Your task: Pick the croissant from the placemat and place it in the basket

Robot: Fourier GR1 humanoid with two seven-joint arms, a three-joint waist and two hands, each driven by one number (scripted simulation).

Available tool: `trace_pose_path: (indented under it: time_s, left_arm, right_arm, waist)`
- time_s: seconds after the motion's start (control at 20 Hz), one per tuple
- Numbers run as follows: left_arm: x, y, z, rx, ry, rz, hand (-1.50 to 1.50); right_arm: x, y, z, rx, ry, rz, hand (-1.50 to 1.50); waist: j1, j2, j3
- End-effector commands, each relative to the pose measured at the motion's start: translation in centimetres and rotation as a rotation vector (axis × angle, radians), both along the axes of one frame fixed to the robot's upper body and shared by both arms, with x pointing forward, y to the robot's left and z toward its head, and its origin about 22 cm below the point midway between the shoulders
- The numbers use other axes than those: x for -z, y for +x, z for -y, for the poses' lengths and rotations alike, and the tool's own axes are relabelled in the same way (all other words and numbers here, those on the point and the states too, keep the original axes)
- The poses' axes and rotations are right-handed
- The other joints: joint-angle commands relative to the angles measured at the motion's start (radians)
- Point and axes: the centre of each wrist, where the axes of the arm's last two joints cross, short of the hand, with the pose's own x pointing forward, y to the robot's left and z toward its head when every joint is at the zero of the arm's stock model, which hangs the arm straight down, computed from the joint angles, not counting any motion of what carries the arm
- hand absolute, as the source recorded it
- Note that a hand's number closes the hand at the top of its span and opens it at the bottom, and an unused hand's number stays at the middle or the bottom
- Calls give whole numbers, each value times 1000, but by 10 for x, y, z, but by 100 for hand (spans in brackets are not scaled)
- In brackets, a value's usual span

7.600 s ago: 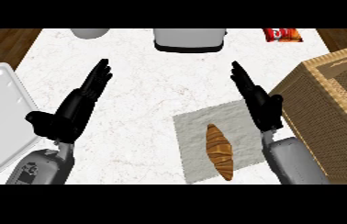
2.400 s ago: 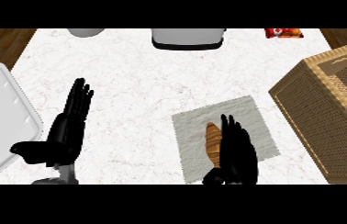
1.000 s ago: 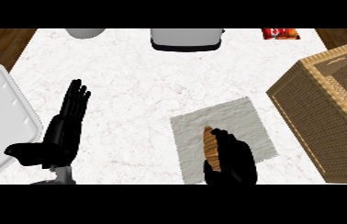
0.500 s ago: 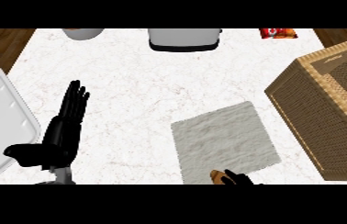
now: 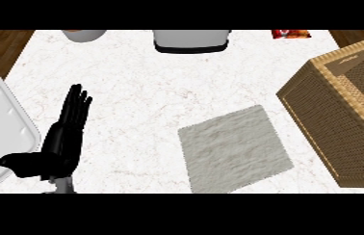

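Observation:
The grey placemat (image 5: 235, 150) lies bare on the white marble counter, right of centre near the lower edge. No croissant shows anywhere in the head view. The wicker basket (image 5: 334, 113) stands at the right edge, its opening partly cut off by the frame. My left hand (image 5: 60, 140) rests at the lower left with fingers straight and pointing up, thumb out to the left, holding nothing. My right hand is out of the picture.
A grey toaster-like appliance (image 5: 192, 39) sits at the back centre, a grey cup (image 5: 84, 34) at the back left, and a red snack bag (image 5: 290, 34) at the back right. A white tray edge (image 5: 14, 128) shows at the far left.
My right hand closed over the croissant on the placemat, then drew back past the lower edge with it. Both have now left the view; the placemat lies bare. The left hand moved back toward the lower left.

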Motion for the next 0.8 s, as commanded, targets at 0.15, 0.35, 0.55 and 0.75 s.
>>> trace_pose_path:
  time_s: [0.15, 0.35, 0.55, 0.75]
  left_arm:
    - [5, 2, -8, -27, 1, 1, 0]
    - [4, -1, -15, -38, 9, -2, 0]
    - [0, 4, -14, -16, 6, 3, 0]
    - [4, 3, -3, -5, 5, 12, 0]
  right_arm:
    - [-68, -24, 6, -11, 236, 21, 150]
    - [-86, -21, 18, 30, 240, 1, 150]
    - [-88, -11, 37, 131, 189, 13, 150]
    - [-89, 8, 67, 234, 95, 88, 150]
  waist:
    - [-24, -3, 0]
    - [-17, -2, 0]
    - [-11, 2, -1]
    - [-12, 1, -1]
